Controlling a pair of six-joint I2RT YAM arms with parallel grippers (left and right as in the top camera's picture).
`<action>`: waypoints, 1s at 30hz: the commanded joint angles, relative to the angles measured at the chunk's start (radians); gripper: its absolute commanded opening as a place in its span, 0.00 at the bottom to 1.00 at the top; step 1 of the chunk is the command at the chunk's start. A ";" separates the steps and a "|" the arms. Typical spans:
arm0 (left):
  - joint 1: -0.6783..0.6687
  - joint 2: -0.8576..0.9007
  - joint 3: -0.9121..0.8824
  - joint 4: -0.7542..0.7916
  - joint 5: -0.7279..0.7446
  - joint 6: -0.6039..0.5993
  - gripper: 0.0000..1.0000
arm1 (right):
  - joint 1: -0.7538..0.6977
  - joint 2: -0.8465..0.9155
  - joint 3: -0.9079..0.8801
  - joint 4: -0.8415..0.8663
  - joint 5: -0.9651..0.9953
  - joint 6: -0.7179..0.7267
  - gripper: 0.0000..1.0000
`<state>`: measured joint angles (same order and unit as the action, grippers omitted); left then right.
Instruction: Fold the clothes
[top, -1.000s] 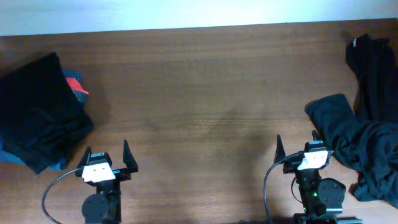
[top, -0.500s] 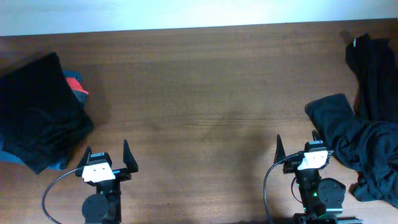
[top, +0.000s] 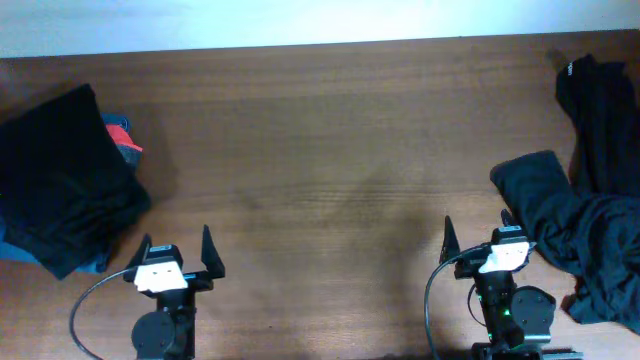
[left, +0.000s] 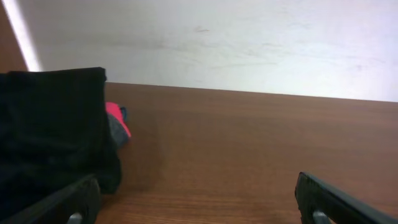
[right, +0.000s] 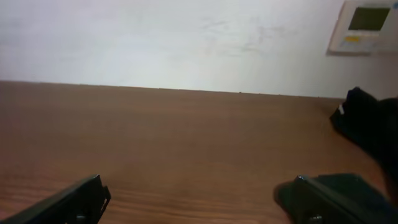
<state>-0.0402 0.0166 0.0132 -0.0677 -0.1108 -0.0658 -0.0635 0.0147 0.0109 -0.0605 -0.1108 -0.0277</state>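
Observation:
Unfolded black clothes (top: 585, 235) lie crumpled at the table's right edge, with another black garment (top: 600, 120) stretching toward the far right corner; the right wrist view catches part of it (right: 367, 124). A stack of folded black clothes (top: 60, 180) rests at the left, also in the left wrist view (left: 50, 130). My left gripper (top: 176, 252) stands open near the front edge, just right of the stack, holding nothing. My right gripper (top: 478, 236) is open too, its right finger beside the crumpled black fabric. Both grippers (left: 199, 196) (right: 199, 196) show bare wood between their fingers.
Red and grey folded items (top: 122, 140) and a blue layer (top: 20, 250) peek from under the left stack. The wooden table (top: 330, 170) ends at a white wall behind it. A white wall panel (right: 367, 25) hangs at the far right.
The left gripper has shifted very slightly to the right. Everything else stays as it was.

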 joint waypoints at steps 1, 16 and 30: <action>-0.005 -0.005 0.005 -0.001 0.072 -0.010 0.99 | 0.006 -0.006 -0.003 0.001 -0.016 0.113 0.99; -0.005 0.126 0.241 -0.067 0.070 -0.009 0.99 | 0.004 0.134 0.204 -0.109 0.065 0.113 0.99; -0.005 0.751 0.714 -0.246 0.067 -0.009 0.99 | 0.004 0.837 0.805 -0.487 0.070 0.111 0.99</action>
<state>-0.0402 0.6506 0.6147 -0.2592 -0.0555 -0.0692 -0.0635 0.7174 0.6525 -0.4328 -0.0509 0.0765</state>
